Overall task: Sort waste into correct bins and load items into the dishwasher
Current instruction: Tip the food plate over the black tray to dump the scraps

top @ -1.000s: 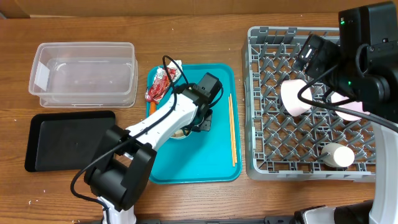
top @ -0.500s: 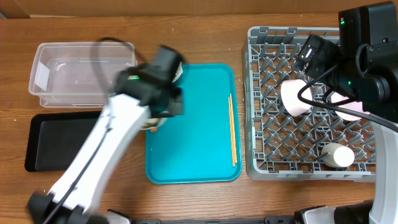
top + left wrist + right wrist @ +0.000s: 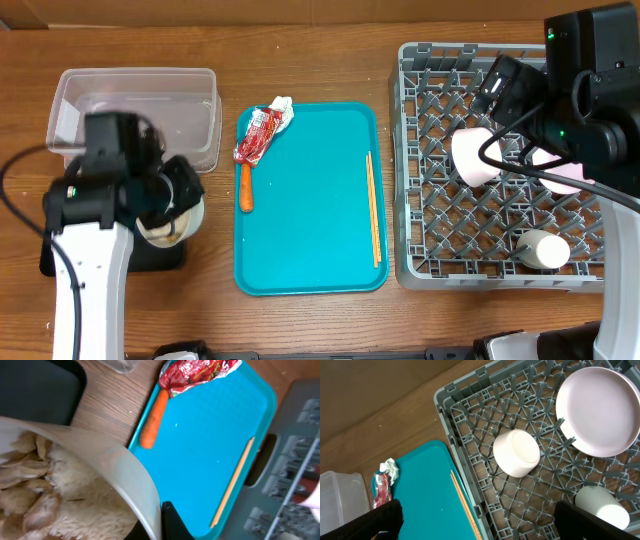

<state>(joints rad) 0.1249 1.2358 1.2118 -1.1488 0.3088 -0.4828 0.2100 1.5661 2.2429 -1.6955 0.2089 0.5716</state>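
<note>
bowl (image 3: 125, 470) against left fingers (image 3: 169, 521): smooth glossy white; teal tray (image 3: 210, 435) beyond them: glossy smooth plastic; wrapper (image 3: 197, 370): shiny crinkled foil; dish rack (image 3: 420, 262): matt grey plastic

- Left arm (image 3: 95, 275): a long white link with rounded edges, topped by blocky black joint housings (image 3: 115, 160).
- A thin black cable (image 3: 68, 280) runs along the white link.
- Right arm (image 3: 600, 70): bulky black housings with small green lights (image 3: 550, 33), and a white link (image 3: 622, 270) lower down.
- Black cables (image 3: 560, 178) loop beneath it.
- Right gripper (image 3: 477, 512): two matte black fingers (image 3: 380, 522).
- Left gripper: two black fingertips show.
</note>
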